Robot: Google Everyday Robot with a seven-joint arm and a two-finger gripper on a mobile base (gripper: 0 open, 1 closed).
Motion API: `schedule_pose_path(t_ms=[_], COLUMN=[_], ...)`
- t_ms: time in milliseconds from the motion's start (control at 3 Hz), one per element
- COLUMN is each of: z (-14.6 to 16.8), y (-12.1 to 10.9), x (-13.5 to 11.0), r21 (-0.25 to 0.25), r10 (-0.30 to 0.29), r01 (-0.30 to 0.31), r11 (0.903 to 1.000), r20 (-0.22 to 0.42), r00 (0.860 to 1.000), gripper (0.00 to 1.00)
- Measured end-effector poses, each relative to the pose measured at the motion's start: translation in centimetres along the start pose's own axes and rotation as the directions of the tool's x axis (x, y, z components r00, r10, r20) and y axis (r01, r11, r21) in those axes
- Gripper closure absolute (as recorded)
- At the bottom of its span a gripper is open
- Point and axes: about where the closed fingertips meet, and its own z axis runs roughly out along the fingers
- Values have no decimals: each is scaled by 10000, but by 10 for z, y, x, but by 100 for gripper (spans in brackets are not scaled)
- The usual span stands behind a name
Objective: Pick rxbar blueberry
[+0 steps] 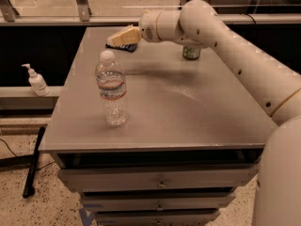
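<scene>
The snack bar (124,47) lies flat near the far-left corner of the worktop (188,107). Only a sliver of its dark blue wrapper shows, because the gripper (115,38) hangs right over it and covers most of it. The gripper is tan and wedge-shaped, and its tip points toward the left edge. It is above the bar, but I cannot tell how far above or whether it touches the wrapper. I also cannot tell whether the claw is apart, together or clamped on anything.

The arm (244,65) reaches in from the right side and crosses above the far part of the worktop. Behind it, near the far edge and well apart from the bar, stands a green can (191,52), partly hidden by the arm. A clear water bottle (112,91) with a white cap stands upright on the left half of the worktop, nearer the front and apart from the bar. Off the worktop, a soap dispenser (35,80) sits on a low ledge to the left. Drawers (160,182) sit under the front edge.

The step in hand looks like the final approach to the grasp, and the bar appears not yet lifted. The next move calls for a descent so the claw straddles the bar's narrow width, then a firm close and a straight lift. Being thin and flat, the bar could slide away on the smooth metal.
</scene>
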Motion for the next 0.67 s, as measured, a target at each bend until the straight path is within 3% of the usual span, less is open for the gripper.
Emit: schedule_pose_path(t_ms=[667], z=[30], y=[-21], x=[36], r21=[101], r10=[303], r01=[-298], r11=[9995], r20=[-572], r00=[9979], gripper=[0])
